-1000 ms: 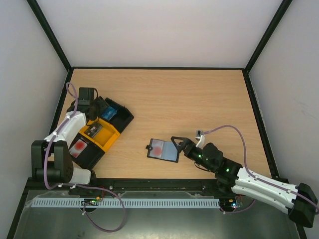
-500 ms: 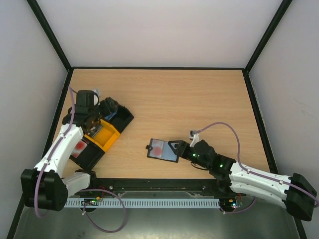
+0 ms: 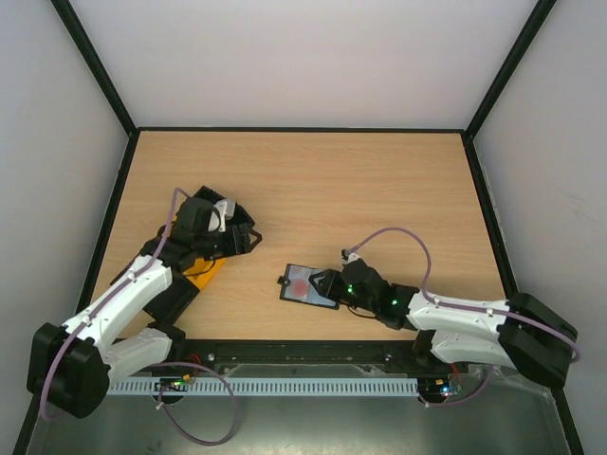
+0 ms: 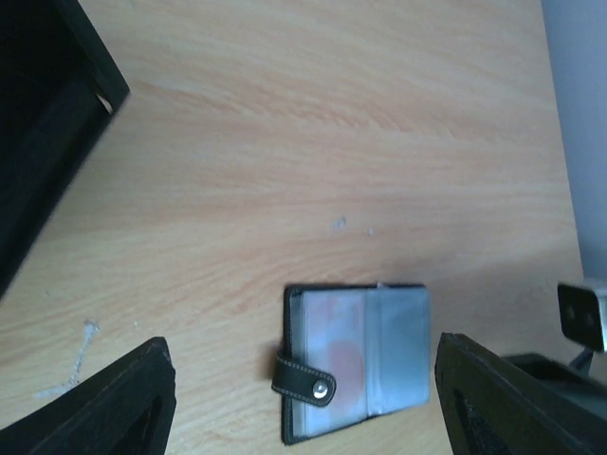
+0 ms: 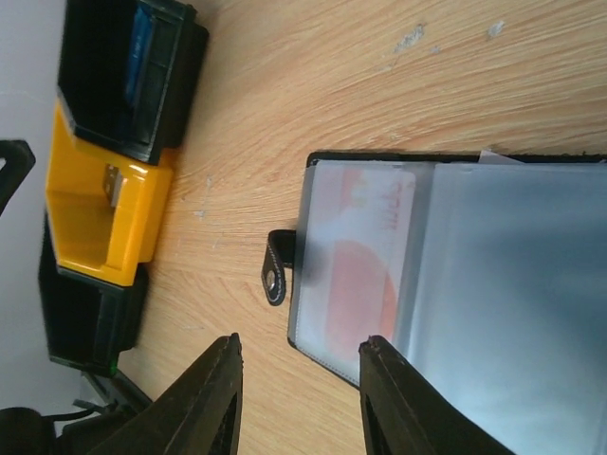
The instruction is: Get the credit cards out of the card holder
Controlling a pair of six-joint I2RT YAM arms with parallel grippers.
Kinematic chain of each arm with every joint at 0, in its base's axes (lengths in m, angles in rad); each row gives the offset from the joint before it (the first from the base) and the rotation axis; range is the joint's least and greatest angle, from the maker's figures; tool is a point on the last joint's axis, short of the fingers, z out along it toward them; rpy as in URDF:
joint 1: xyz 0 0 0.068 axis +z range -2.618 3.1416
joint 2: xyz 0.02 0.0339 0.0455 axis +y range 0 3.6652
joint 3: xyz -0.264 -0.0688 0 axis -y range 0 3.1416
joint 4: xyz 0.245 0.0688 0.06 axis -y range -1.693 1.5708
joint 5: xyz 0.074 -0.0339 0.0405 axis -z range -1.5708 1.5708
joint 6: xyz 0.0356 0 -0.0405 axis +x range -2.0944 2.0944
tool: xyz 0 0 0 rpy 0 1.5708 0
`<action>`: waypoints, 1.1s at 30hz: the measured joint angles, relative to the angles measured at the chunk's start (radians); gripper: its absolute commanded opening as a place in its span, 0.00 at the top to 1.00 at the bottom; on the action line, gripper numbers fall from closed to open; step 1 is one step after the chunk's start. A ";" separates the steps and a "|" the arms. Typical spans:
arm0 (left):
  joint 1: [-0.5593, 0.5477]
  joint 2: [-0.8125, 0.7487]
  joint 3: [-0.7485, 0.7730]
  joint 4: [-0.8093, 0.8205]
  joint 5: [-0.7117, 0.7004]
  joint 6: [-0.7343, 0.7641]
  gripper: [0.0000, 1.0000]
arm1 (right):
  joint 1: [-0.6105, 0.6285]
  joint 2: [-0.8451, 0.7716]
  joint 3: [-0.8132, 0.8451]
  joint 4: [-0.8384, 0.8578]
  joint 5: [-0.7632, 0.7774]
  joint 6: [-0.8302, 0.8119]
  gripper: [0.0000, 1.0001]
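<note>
Right tool [image 5: 302, 343] over card holder [image 5: 493, 256] edge

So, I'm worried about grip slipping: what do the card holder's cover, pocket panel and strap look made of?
The card holder looks like black leather or imitation, matte; its strap shows stitching. The pocket panel: translucent plastic, slightly glossy; the red card shows through. The snap stud: shiny, probably metal.

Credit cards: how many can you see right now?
2. A red card sits in the card holder's translucent pocket; a blue card lies in the tray's black end compartment. More may be hidden behind the pocket or under the left arm.
</note>
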 measured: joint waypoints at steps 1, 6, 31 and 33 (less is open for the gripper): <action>-0.011 -0.003 -0.015 0.010 0.006 -0.004 0.26 | 0.000 0.027 0.012 0.002 -0.001 0.003 0.67; -0.051 -0.013 -0.094 0.061 0.041 -0.034 0.28 | 0.000 0.138 0.046 0.013 -0.004 0.011 0.68; -0.146 0.017 -0.192 0.222 0.090 -0.142 0.25 | 0.010 0.431 0.182 -0.005 0.036 -0.056 0.90; -0.152 0.025 -0.192 0.231 0.097 -0.150 0.24 | 0.014 0.434 0.183 -0.011 0.052 -0.063 0.96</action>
